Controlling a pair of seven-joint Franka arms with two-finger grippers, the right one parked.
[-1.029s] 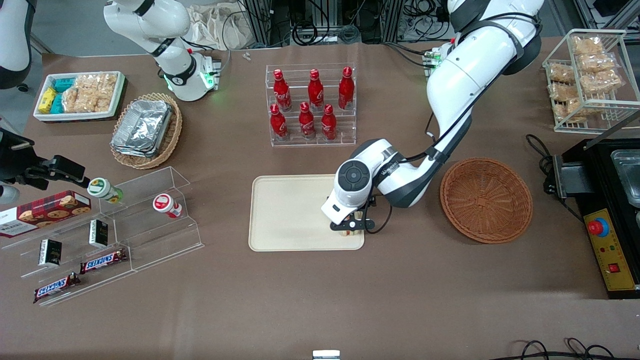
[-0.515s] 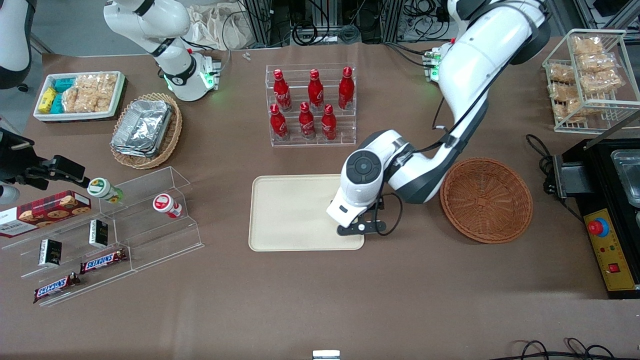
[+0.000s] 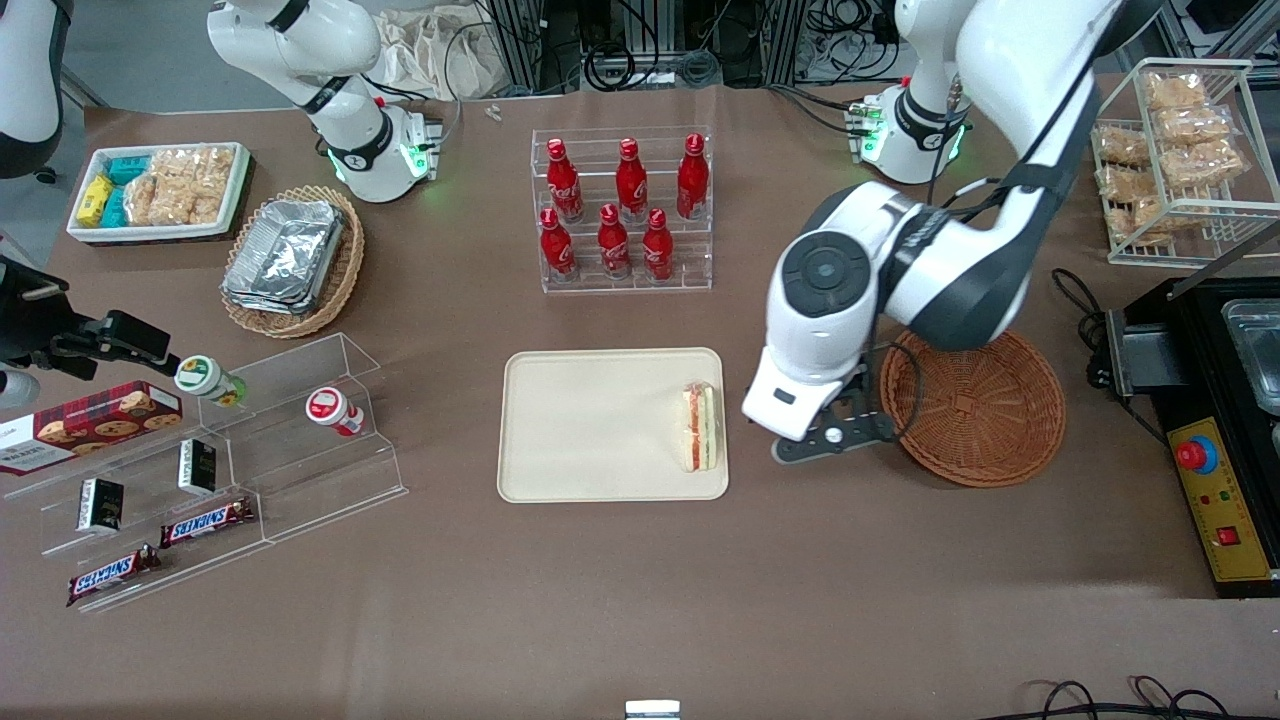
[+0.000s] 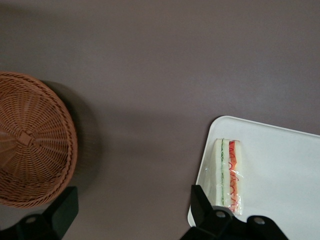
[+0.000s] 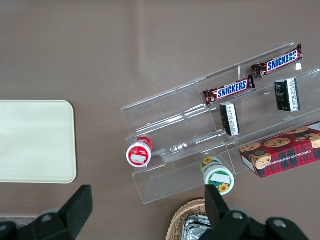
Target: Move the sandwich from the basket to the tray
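A robotics lab staged as a snack shop: cola bottles [image 3: 620,210] in acrylic racks, cables, an emergency-stop box [image 3: 1222,497].

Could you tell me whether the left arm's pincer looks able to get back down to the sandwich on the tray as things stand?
Probably yes. The sandwich lies uncovered at the tray edge nearest the basket, nothing on or beside it. The pincer hangs open above bare table between tray and basket, so a short move sideways and down seems unobstructed.
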